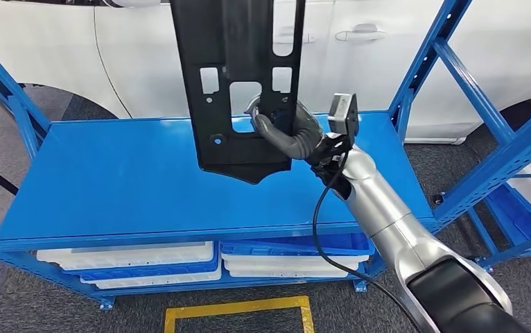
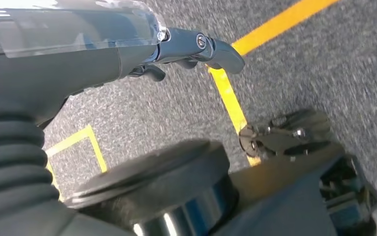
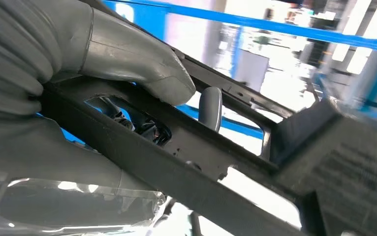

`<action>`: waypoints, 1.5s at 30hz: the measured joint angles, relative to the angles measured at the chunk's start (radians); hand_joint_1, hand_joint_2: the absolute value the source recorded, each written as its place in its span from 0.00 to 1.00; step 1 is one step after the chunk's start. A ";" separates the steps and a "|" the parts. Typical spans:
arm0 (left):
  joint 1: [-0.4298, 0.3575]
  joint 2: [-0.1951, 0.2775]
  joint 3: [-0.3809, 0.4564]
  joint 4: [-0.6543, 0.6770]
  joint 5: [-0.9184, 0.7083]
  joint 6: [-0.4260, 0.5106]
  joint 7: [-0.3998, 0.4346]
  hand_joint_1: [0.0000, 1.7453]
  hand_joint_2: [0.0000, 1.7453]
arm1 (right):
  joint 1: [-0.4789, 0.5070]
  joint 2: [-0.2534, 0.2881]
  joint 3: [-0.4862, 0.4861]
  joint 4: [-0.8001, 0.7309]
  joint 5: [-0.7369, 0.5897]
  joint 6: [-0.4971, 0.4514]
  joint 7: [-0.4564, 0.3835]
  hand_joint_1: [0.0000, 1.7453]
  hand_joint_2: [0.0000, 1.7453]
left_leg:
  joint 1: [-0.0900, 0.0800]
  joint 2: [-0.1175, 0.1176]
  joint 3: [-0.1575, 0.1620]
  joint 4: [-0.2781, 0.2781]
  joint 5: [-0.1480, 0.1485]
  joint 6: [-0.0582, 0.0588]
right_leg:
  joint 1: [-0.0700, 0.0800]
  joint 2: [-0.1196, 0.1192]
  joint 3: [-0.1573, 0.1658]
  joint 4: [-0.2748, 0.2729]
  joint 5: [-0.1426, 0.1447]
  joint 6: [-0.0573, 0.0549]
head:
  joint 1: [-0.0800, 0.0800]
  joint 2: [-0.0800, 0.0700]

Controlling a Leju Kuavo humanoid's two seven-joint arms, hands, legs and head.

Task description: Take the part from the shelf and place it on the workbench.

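A long flat black plastic part (image 1: 238, 76) with several cut-outs hangs upright above the blue shelf (image 1: 110, 173). My right hand (image 1: 287, 128) grips it near its lower end, fingers hooked through a cut-out. The part's bottom edge is just above the shelf surface. Up close in the right wrist view, the thumb (image 3: 137, 61) presses on the part (image 3: 186, 162) and a fingertip pokes through an opening. My left hand (image 2: 186, 46) hangs over grey floor, fingers loosely curled, holding nothing.
Blue shelf uprights (image 1: 450, 62) stand at the right and left (image 1: 6, 90). White and blue trays (image 1: 138, 260) lie on the lower level. A white car (image 1: 401, 41) stands behind the shelf. Yellow floor tape (image 1: 238, 309) marks the carpet in front.
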 joint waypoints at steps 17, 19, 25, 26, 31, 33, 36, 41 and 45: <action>-0.008 0.003 -0.010 0.000 -0.048 0.054 0.005 0.00 1.00 | 0.329 -0.043 -0.047 -0.324 -0.052 0.003 0.008 1.00 1.00 | -0.006 0.005 -0.009 0.050 -0.023 -0.025 | 0.014 0.000 0.077 -0.156 0.042 -0.044 | 0.000 0.000; -0.008 0.004 -0.014 0.000 -0.051 0.056 0.007 0.00 1.00 | 0.345 -0.045 -0.048 -0.341 -0.049 0.001 0.008 1.00 1.00 | -0.011 0.005 0.009 0.007 -0.020 -0.018 | 0.014 0.002 0.073 -0.154 0.044 -0.035 | 0.000 0.000; -0.008 0.002 -0.025 0.000 -0.050 0.062 0.005 0.00 1.00 | 0.375 -0.052 -0.059 -0.384 -0.013 -0.023 0.016 1.00 1.00 | -0.001 0.005 0.017 -0.013 -0.007 0.006 | 0.008 0.001 0.008 -0.009 -0.042 -0.004 | 0.000 0.000; -0.008 0.002 -0.025 0.000 -0.046 0.064 0.005 0.00 1.00 | 0.389 -0.052 -0.062 -0.393 0.004 -0.035 0.020 1.00 1.00 | -0.002 0.006 0.016 -0.012 -0.007 0.007 | 0.005 0.001 -0.025 0.061 -0.072 0.000 | 0.000 0.000; -0.009 -0.001 -0.022 0.000 -0.015 0.072 0.029 0.00 1.00 | 0.447 -0.053 -0.068 -0.422 0.073 -0.097 0.067 1.00 1.00 | -0.002 0.004 0.015 -0.001 -0.009 0.001 | -0.008 -0.001 0.019 -0.025 -0.001 0.007 | 0.000 0.000; -0.012 -0.003 -0.017 0.000 -0.008 0.075 0.042 0.00 1.00 | 0.449 -0.052 -0.071 -0.427 0.074 -0.111 0.081 1.00 1.00 | -0.005 0.004 0.008 0.008 -0.012 -0.008 | -0.006 0.000 0.067 -0.125 0.034 0.000 | 0.000 0.000; -0.014 -0.003 -0.012 0.000 -0.006 0.071 0.048 0.00 1.00 | 0.449 -0.051 -0.081 -0.429 0.056 -0.124 0.094 1.00 1.00 | -0.007 0.003 0.001 0.010 -0.009 -0.023 | -0.002 0.001 0.066 -0.139 0.043 -0.017 | 0.000 0.000; -0.020 -0.002 -0.009 0.000 -0.010 0.049 0.054 0.00 1.00 | 0.454 -0.048 -0.100 -0.444 0.049 -0.143 0.092 1.00 1.00 | -0.002 0.004 -0.068 0.203 -0.153 -0.041 | -0.004 -0.009 0.045 -0.149 0.068 -0.046 | 0.000 0.000; -0.026 -0.002 -0.008 0.000 -0.012 0.038 0.056 0.00 1.00 | 0.466 -0.040 -0.105 -0.456 0.058 -0.149 0.091 1.00 1.00 | -0.002 0.005 -0.027 0.223 -0.163 -0.040 | 0.000 -0.010 0.013 -0.144 0.092 -0.045 | 0.000 0.000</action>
